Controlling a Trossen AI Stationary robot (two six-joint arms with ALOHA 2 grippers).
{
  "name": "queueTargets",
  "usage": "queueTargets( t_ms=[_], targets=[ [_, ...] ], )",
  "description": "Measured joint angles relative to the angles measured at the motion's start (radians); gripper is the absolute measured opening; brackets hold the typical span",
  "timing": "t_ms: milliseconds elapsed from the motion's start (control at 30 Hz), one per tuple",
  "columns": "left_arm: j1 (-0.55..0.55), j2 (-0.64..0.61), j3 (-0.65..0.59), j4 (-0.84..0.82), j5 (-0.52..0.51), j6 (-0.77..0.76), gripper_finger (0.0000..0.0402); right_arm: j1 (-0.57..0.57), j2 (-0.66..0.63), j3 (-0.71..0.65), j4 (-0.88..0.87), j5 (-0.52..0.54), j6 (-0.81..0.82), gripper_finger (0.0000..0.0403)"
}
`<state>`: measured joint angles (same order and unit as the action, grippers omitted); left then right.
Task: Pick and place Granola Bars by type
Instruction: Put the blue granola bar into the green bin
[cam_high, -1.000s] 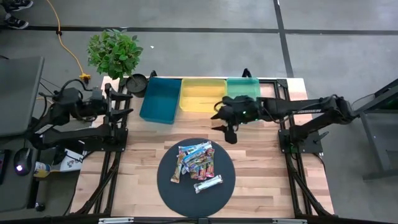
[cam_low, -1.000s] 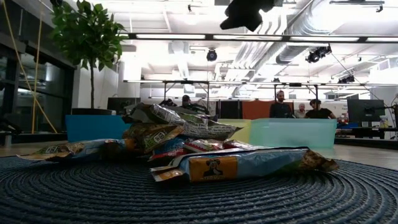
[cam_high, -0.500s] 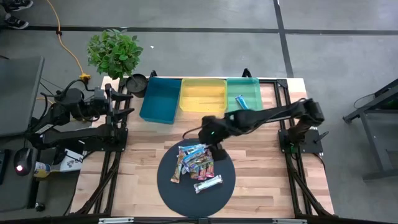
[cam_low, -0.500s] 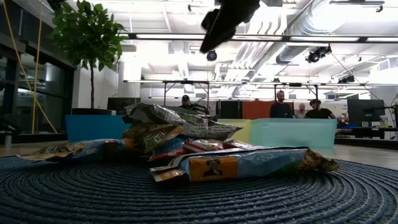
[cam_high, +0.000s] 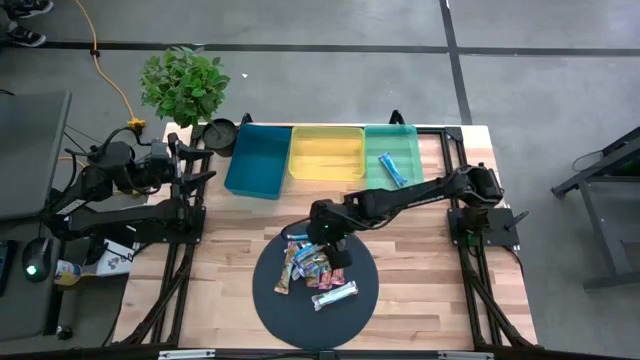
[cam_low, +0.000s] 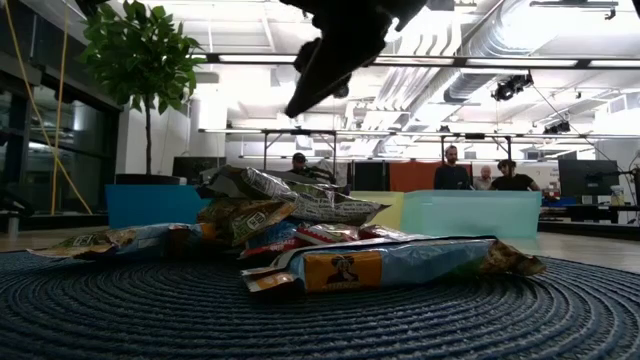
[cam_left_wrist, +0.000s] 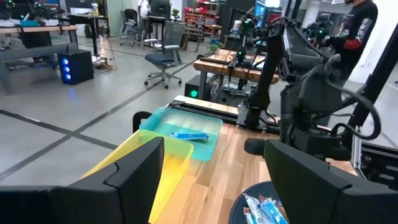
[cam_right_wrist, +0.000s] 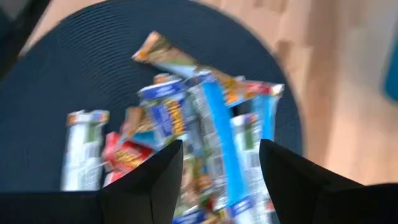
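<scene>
Right claw (cam_high: 330, 238) hangs over the far edge of the bar pile (cam_high: 318, 262) on the round dark mat (cam_high: 272, 305), mid worktop (cam_high: 420, 290), fingers spread and empty per its wrist view. Bars (cam_right_wrist: 186, 134) lie heaped and overlapping there: blue, silver-white and red/multicolour wrappers mixed, one pale bar (cam_high: 334, 296) lying apart on the near side of the heap. One blue bar (cam_high: 392, 169) already sits in the green bin (cam_high: 412, 140) at far right; yellow bin (cam_high: 326, 153) and blue bin (cam_high: 256, 160) look empty. Left claw (cam_left_wrist: 205, 180) is parked off the left side by the plant (cam_high: 183, 84), open, holding nothing. Step in hand, as I read it: descend and grab the next bar. To do it clean: pick a bar on top of the heap or the loose one, not a buried one; line the fingers across the bar's short width; come straight down so neighbours don't get dragged. Shiny wrappers are likely slippery and crinkly, so close on the body, not the crimped end. Check only one bar lifts, then match wrapper colour to bin — blue goes with the blue one in the green bin.
</scene>
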<state>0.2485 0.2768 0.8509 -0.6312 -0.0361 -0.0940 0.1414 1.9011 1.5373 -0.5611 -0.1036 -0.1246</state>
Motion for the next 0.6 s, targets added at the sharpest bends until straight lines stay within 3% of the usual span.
queueTargets(
  t_ms=[100, 233, 467, 600],
  targets=[
    [0.0, 0.0, 0.0, 0.0, 0.0, 0.006, 0.0273, 0.004, 0.004, 0.023, -0.012, 0.042, -0.034, 0.0197],
    [0.0, 0.0, 0.0, 0.0, -0.001, 0.006, 0.0273, -0.004, 0.066, 0.156, -0.063, 0.037, -0.038, 0.0197],
    [0.0, 0.0, 0.0, 0.0, -0.001, 0.008, 0.0273, -0.039, 0.305, 0.549, -0.414, 0.005, -0.086, 0.0197],
    [0.0, 0.0, 0.0, 0.0, -0.001, 0.011, 0.0273, -0.057, 0.411, 0.676, -0.574, -0.059, -0.104, 0.0197]
  ],
)
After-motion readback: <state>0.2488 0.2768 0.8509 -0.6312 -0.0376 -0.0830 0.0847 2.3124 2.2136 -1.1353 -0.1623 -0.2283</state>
